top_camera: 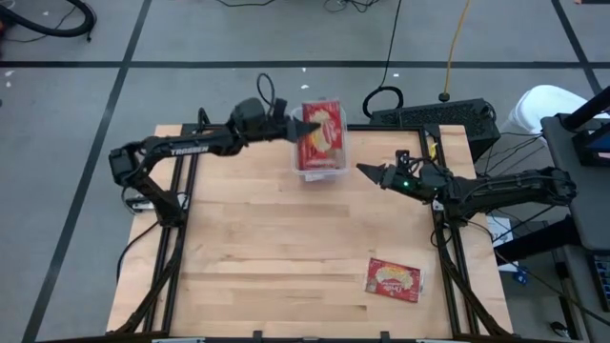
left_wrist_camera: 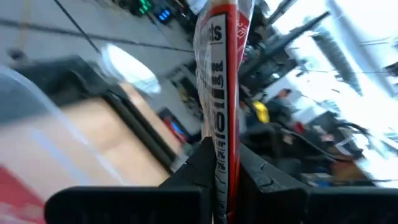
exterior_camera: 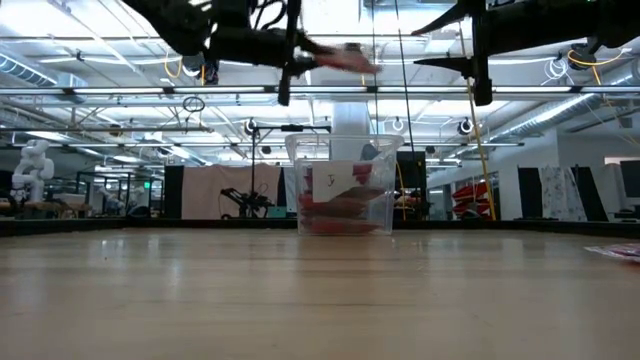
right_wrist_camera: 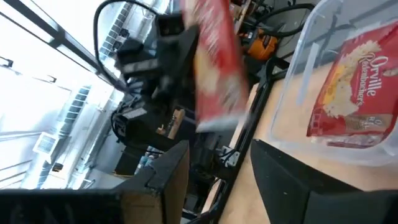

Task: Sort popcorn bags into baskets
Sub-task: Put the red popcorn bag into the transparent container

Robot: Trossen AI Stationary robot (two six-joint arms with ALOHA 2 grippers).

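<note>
Left gripper [top_camera: 297,127]: raised above the table at the far edge, over the clear colourless plastic rectangular tub [top_camera: 340,152]; its two dark fingers [left_wrist_camera: 202,163] are pinched almost together on the edge of a flat red popcorn packet [top_camera: 319,129] with a yellow-cream popcorn picture.
Held packet: sticks out past the left fingertips, hanging in the air above the tub's open top; in the low view it shows as a blurred red strip [exterior_camera: 345,60] well above the tub's rim; in the left wrist view it stands edge-on between the fingers [left_wrist_camera: 221,93], with black lettering on a white strip beside red.
Tub: under and just ahead of the left gripper, upright on the light wooden table [top_camera: 276,248]; the low view shows it [exterior_camera: 385,170] with red packets [exterior_camera: 335,212] lying in its bottom.
Packet in the tub: a red packet with popcorn picture and white lettering [right_wrist_camera: 351,93], seen through the clear wall from the right wrist view.
Right gripper [top_camera: 367,171]: in the air just beside the tub, on its right, pointing toward it; fingers [right_wrist_camera: 165,174] spread apart with nothing between them.
Loose packet: one red rectangular packet [top_camera: 394,279] lies flat on the table, well apart from both grippers, on the near side of the right gripper.
</note>
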